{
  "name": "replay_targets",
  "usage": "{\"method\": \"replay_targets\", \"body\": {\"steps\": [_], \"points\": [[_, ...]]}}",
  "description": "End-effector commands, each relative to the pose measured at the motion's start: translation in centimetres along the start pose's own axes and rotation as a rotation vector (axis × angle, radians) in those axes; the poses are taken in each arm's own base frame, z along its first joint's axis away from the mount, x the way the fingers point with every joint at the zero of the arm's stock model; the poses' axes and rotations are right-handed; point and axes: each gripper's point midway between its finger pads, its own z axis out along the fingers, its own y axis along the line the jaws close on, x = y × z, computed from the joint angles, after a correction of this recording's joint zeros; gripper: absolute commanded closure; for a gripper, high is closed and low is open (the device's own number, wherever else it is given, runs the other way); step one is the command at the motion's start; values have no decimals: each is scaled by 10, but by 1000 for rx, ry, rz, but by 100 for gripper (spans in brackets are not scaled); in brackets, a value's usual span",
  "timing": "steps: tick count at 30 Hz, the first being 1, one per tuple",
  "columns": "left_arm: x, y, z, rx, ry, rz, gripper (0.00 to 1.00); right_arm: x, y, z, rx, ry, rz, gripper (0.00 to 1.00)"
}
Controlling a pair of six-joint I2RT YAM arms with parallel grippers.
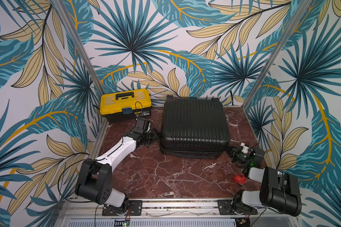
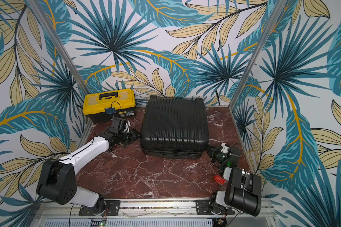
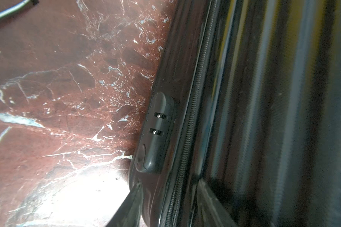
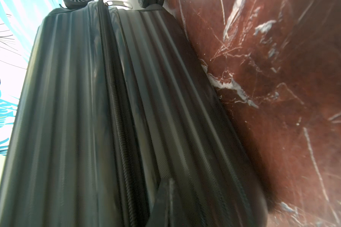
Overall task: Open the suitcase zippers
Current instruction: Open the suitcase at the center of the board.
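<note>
We see the suitcase point(image 1: 194, 125) lying flat on the red marble table point(image 1: 165, 176), toward the back and right of centre, shell shut, with a yellow toolbox point(image 1: 125, 104) beside it at the back left. The left gripper point(image 1: 157, 137) sits against the suitcase's left edge near the front corner; in the left wrist view its two fingers point(image 3: 130, 204) stand apart, one either side of the zipper point(image 3: 187, 137) seam, partly parted, and we cannot tell whether they pinch anything, since the finger bases are cut off at the frame edge. A small lock block point(image 3: 156, 133) with two slots sits just beside the seam; no pull is clearly visible there. The right gripper point(image 1: 229, 151) is at the suitcase's front right corner, dark on dark in both top views, so contact is hard to judge. Its fingers point(image 4: 165, 198) show as one closed wedge in the right wrist view, clenched, lying on the ribbed shell just beside the zipper; anything between them is hidden. A red object point(image 1: 240, 179) lies near the right arm, too small to identify.
</note>
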Motion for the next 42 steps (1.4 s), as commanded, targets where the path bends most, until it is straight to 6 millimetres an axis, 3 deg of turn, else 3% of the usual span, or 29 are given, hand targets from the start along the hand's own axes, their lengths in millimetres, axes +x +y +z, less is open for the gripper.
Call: {"method": "replay_targets", "body": {"steps": [1, 6, 10, 13, 16, 18, 20, 22, 24, 28, 31, 36, 40, 42], "points": [[12, -14, 3, 62, 47, 20, 54, 17, 24, -3, -72, 54, -62, 100], [8, -30, -7, 107, 36, 14, 54, 31, 70, -11, -144, 48, -123, 100], [-9, -48, -30, 126, -31, 35, 51, 36, 107, -20, -205, 29, -161, 100], [-35, -52, -65, 52, -158, 95, 39, 35, 129, -23, -247, 20, -159, 100], [-66, -50, -116, -46, -354, 159, 28, 34, 146, -20, -268, 16, -168, 100], [-81, -49, -151, -95, -491, 205, 26, 33, 160, -17, -277, 9, -188, 100], [-84, -57, -175, -107, -543, 284, 28, 31, 174, -11, -276, 3, -210, 100], [-73, -70, -182, -96, -536, 370, 33, 28, 191, -6, -277, -2, -236, 100], [-52, -81, -174, -71, -486, 456, 36, 24, 207, 1, -268, -5, -253, 100], [8, -91, -146, 20, -311, 625, 37, 10, 242, 19, -265, -12, -279, 100], [43, -91, -141, 67, -239, 721, 38, -11, 261, 38, -252, -25, -281, 100], [83, -93, -132, 135, -140, 818, 40, -47, 292, 93, -235, 1, -293, 100], [116, -89, -113, 138, -44, 875, 40, -69, 311, 144, -249, 66, -302, 100], [136, -88, -101, 127, 6, 918, 40, -75, 323, 157, -273, 83, -322, 100]]}}
